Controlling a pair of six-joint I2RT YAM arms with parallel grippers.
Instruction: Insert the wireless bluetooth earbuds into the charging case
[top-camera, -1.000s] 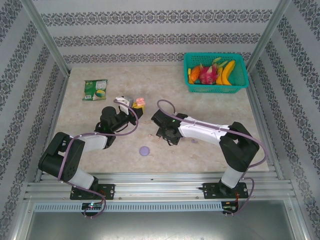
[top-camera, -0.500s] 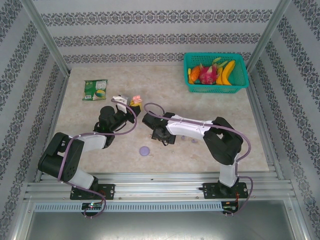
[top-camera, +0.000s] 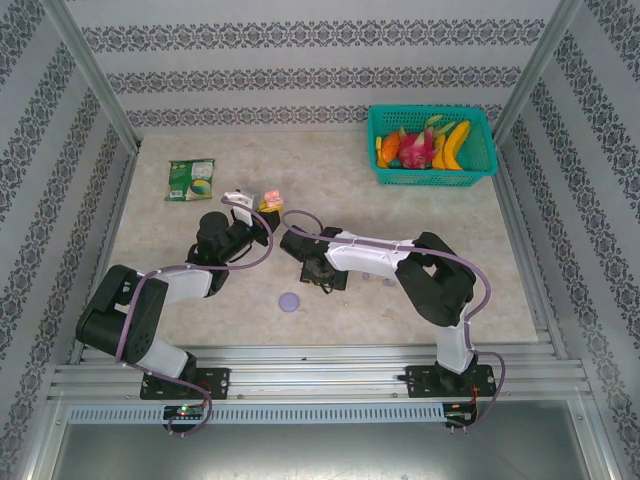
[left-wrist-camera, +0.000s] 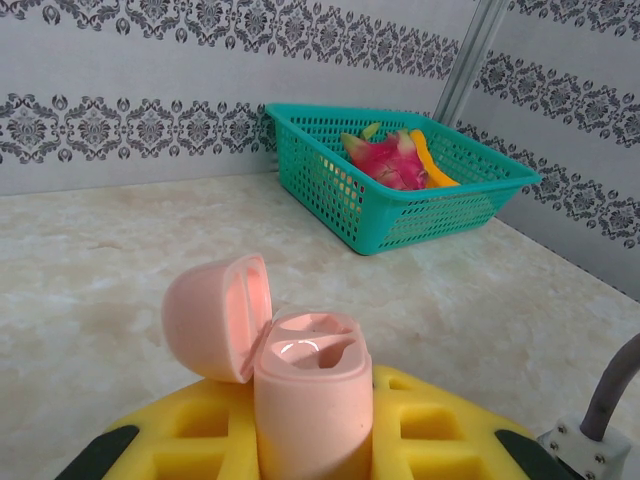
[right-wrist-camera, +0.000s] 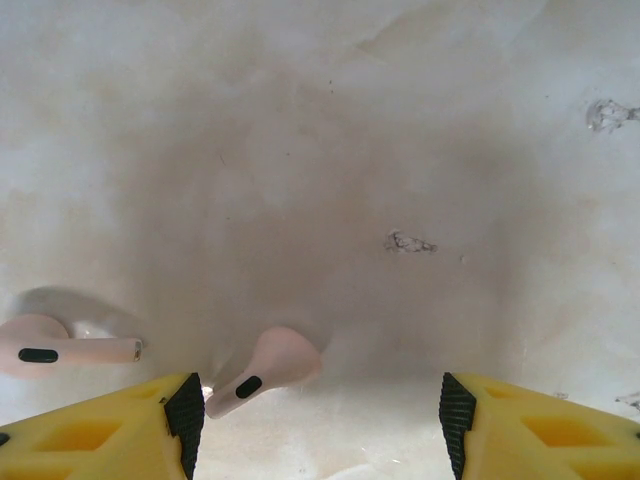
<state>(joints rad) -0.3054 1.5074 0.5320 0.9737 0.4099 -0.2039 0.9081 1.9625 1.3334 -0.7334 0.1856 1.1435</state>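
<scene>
Bright, even light from above fills the overhead view, and the arms (top-camera: 370, 255) throw soft, faint shadows on the pale worktop (top-camera: 420, 215). In the left wrist view a small white glint sits on the sharp pink case (left-wrist-camera: 305, 350). In the right wrist view a broad dim shadow darkens the worktop's middle, and everything there looks slightly soft.

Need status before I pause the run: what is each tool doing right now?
Left tool: closed on the pink case.
Right tool: open, holding nothing.
</scene>
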